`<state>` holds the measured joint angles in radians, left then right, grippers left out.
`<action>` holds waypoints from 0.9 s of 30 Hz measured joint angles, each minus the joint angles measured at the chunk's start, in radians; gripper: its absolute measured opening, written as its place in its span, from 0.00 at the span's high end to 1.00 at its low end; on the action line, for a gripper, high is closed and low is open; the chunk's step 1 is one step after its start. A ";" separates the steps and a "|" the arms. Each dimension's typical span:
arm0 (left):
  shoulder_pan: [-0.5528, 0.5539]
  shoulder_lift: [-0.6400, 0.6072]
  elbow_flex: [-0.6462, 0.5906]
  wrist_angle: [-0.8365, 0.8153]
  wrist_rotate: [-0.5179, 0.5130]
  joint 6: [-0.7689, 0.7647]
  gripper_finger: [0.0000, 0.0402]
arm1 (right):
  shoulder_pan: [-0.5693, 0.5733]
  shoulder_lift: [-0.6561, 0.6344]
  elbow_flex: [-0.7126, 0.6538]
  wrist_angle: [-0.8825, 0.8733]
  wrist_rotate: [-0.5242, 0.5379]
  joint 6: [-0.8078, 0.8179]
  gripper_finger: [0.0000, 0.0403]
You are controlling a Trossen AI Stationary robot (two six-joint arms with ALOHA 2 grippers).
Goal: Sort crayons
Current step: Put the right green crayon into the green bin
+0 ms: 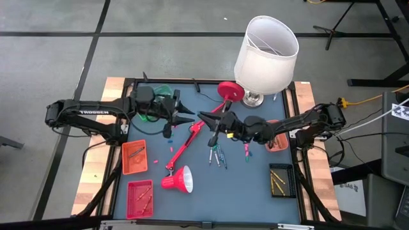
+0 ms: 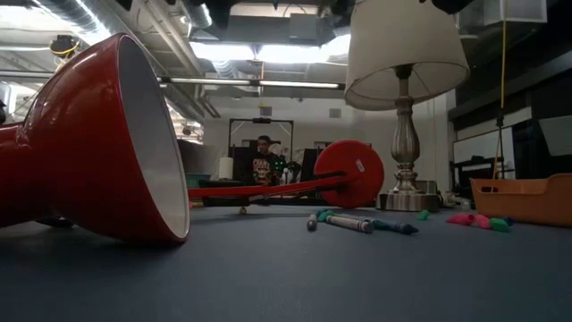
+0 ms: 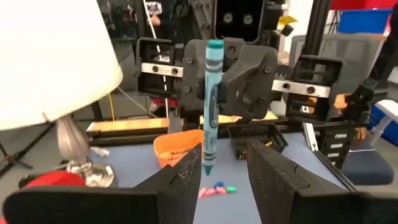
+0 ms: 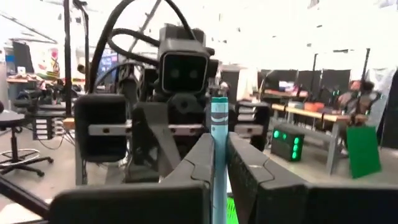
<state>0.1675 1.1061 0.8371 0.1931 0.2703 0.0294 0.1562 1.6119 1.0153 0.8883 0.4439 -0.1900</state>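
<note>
Left jaws first: on my left gripper (image 3: 224,152) they stand well apart, wider than a crayon, and clamp nothing. It hangs over the middle of the table, above the long red lamp arm (image 1: 192,137), nose to nose with my other gripper. The lower tip of a teal crayon (image 3: 210,106) is just beyond the tips of those open fingers; whether it touches one of them I cannot tell. The crayon stands upright in the air.

My right gripper (image 4: 221,140) has its jaws drawn close around that same teal crayon, one finger on each side, pinching it crosswise.

Across the table from left to right: an orange tray (image 1: 124,167) and, nearer the front edge, a red tray (image 1: 130,203), with one crayon lying in the orange one and a couple in the red one. Then comes the tipped red lamp shade (image 1: 179,181). Beyond it is a loose cluster of crayons (image 1: 217,155) on the blue mat below my grippers. A small pink and green bunch (image 1: 246,151) lies just beside that cluster. At the far right, a black tray (image 1: 272,182) holds yellow crayons, and an orange bin (image 1: 276,145) sits under my right arm.
</note>
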 joint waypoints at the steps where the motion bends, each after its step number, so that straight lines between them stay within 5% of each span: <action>1: -0.002 0.000 0.000 0.011 0.000 0.000 0.72 | 0.000 0.000 0.000 0.011 -0.012 -0.006 0.93; 11: -0.006 0.000 0.000 0.109 -0.013 0.000 0.72 | -0.036 0.000 0.001 0.099 -0.189 -0.025 0.93; 27: -0.019 0.133 0.001 0.229 -0.026 0.001 0.72 | -0.066 0.000 0.001 0.072 -0.236 -0.019 0.93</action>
<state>0.1490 1.2387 0.8379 0.4217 0.2440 0.0303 0.0902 1.6115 1.0161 0.9599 0.2078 -0.2089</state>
